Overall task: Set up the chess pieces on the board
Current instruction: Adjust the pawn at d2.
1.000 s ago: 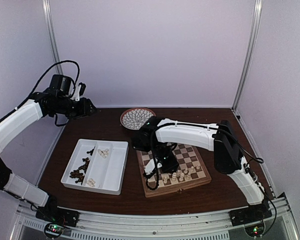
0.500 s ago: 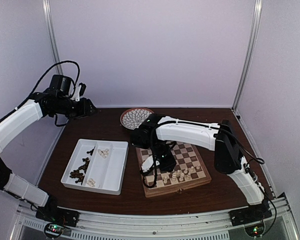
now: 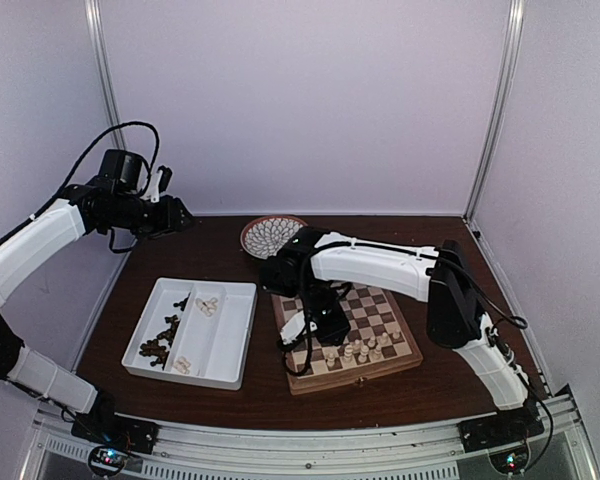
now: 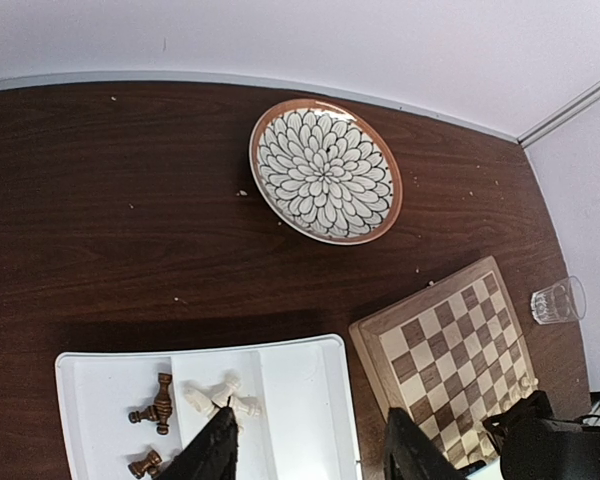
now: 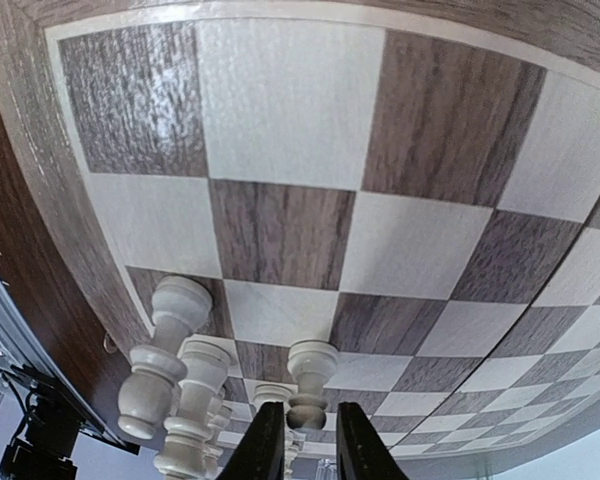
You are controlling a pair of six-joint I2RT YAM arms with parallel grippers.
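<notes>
The board (image 3: 400, 345) lies right of centre, with several white chess pieces (image 3: 360, 350) standing along its near rows. My right gripper (image 3: 302, 330) hangs low over the board's near left corner. In the right wrist view its fingertips (image 5: 311, 405) flank the head of an upright white pawn (image 5: 310, 380). The left finger meets the head, while a thin strip of board (image 5: 290, 100) shows on the right, so contact is unclear. More white pieces (image 5: 165, 360) stand beside it. My left gripper (image 3: 175, 215) is raised at the far left, open (image 4: 315, 455) and holding nothing.
A white three-compartment tray (image 3: 230, 345) left of the board holds brown pieces (image 4: 158, 405) and white pieces (image 4: 220, 398). A round patterned plate (image 4: 325, 170) sits at the back. A small glass (image 4: 558, 300) stands right of the board (image 4: 450, 340).
My right gripper has shifted a little to the left over the board's near rows and its fingers have narrowed. The left arm has not moved.
</notes>
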